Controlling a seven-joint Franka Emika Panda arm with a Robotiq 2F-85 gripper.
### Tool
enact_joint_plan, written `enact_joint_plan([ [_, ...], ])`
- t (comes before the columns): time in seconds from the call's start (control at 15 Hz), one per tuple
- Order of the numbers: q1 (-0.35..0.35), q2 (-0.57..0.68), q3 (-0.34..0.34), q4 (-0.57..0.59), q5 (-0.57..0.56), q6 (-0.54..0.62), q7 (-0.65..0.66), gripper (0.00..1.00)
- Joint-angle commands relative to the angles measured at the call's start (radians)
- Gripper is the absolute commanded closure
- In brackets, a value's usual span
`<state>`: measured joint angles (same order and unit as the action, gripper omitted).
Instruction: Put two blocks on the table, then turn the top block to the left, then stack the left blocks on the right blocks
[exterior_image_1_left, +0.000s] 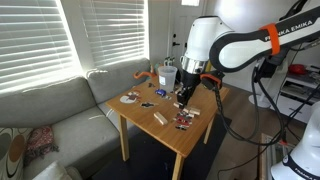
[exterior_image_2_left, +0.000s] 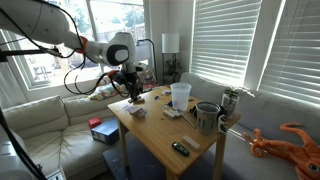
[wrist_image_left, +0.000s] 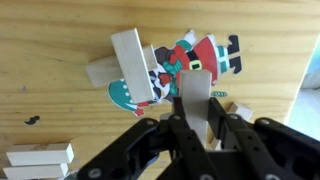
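Claw (wrist_image_left: 196, 122) is being pressed narrow on one block (wrist_image_left: 195, 88), which is being held over the table (wrist_image_left: 50, 50), near a crossed pair of blocks (wrist_image_left: 128, 65). Toppling of that pair is being judged likely if clipped during lowering.

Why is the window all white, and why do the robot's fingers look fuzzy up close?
In an exterior view the window is washed white by daylight; in an exterior view the blinds glow and the sofa looks dim; in the wrist view the fingers sit very near the lens and look soft, the table sharper.
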<state>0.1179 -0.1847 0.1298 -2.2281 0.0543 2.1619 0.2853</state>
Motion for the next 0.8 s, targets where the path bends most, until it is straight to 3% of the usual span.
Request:
enact_joint_plan([
  [0.0,-0.009,-0.022,0.003,-0.021,0.015,0.011,-0.002,0.71],
  [0.27,-0.016,-0.078,-0.001,-0.070,0.037,0.040,-0.001,0.71],
  [0.33,-0.016,-0.073,-0.005,-0.066,0.036,0.029,-0.017,0.93],
  [0.73,-0.047,-0.090,-0.039,-0.095,-0.002,0.002,-0.114,0.93],
])
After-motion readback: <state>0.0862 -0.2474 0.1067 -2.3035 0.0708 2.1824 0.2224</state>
